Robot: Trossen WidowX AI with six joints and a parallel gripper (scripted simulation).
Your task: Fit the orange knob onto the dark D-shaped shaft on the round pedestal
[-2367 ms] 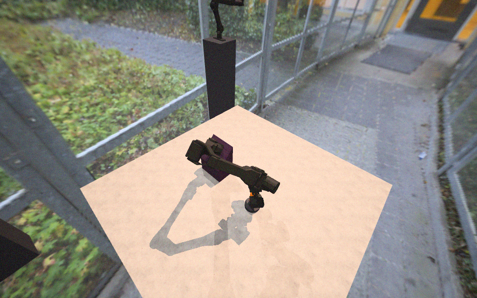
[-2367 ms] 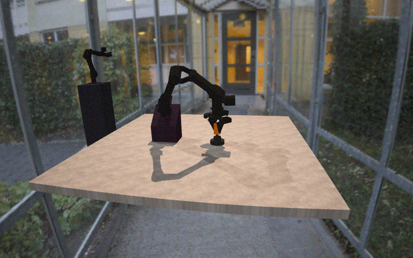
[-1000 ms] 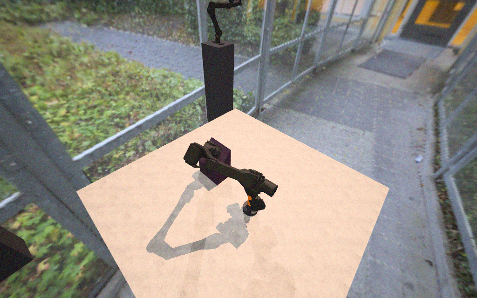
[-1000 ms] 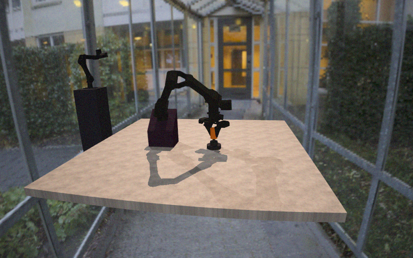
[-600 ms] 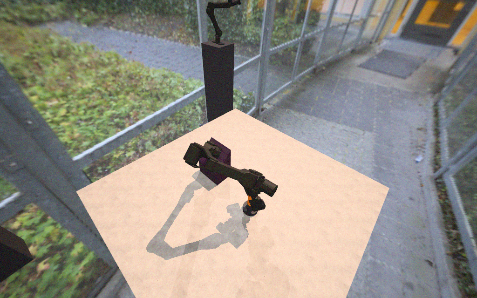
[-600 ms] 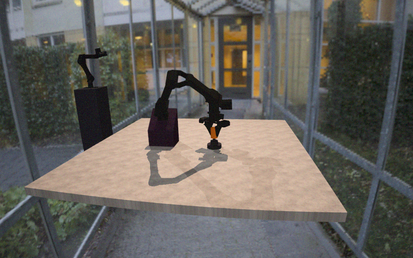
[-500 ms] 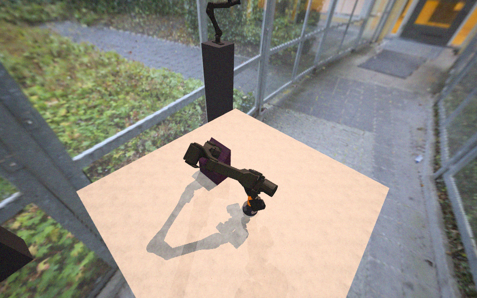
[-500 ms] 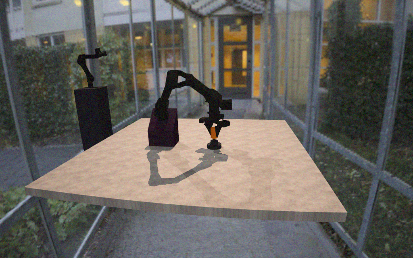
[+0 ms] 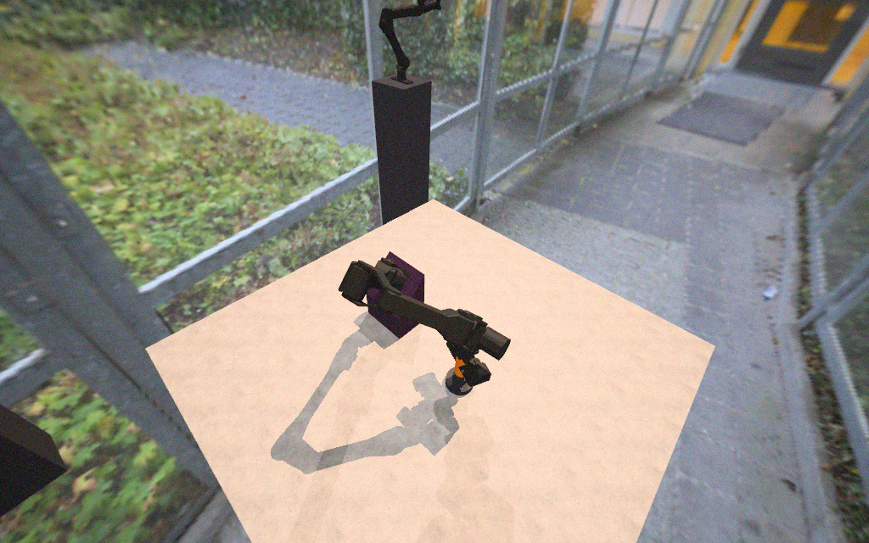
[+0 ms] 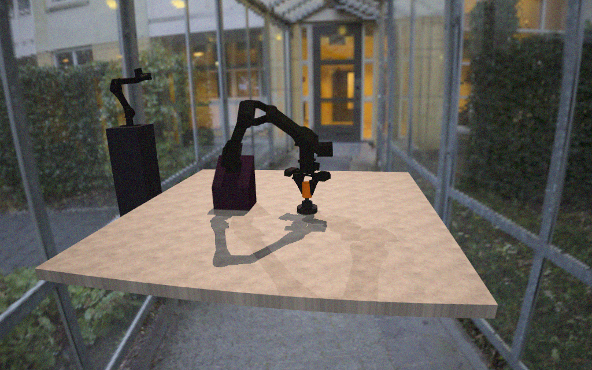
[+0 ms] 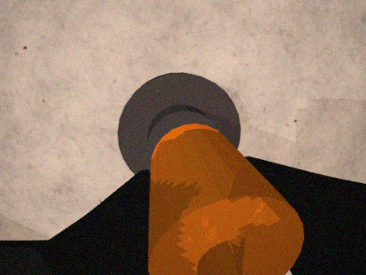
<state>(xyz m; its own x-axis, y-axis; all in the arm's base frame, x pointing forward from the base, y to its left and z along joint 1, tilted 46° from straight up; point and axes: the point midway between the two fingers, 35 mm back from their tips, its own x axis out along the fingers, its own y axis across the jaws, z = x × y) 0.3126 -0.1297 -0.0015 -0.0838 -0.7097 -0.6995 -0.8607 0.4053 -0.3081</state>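
Wood-grained edge on pale tabletop (image 9: 576,410) (image 10: 174,244) (image 11: 64,86)

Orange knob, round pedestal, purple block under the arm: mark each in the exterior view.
Orange knob (image 10: 306,189): exterior view, middle of its side.
Round pedestal (image 10: 307,210): exterior view, front of its wide base.
Purple block (image 10: 235,192): exterior view, front face.

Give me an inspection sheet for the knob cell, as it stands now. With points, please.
Surface: pale mottled table top (image 9: 563,416) (image 10: 183,244) (image 11: 64,86), arm shadows across it
Knob: orange knob (image 9: 458,366) (image 10: 306,189) (image 11: 193,172) held upright above the round pedestal (image 9: 450,387) (image 10: 307,210) (image 11: 180,88), not fully down
Shaft: short dark piece visible under knob; flat side not visible
Clutter: nothing seen
End effector (image 10: 306,192): closed on knob
Cables: nothing seen
Surroundings: second arm (image 9: 395,41) (image 10: 122,97) on a dark column (image 9: 403,147) (image 10: 133,165); glazed walkway
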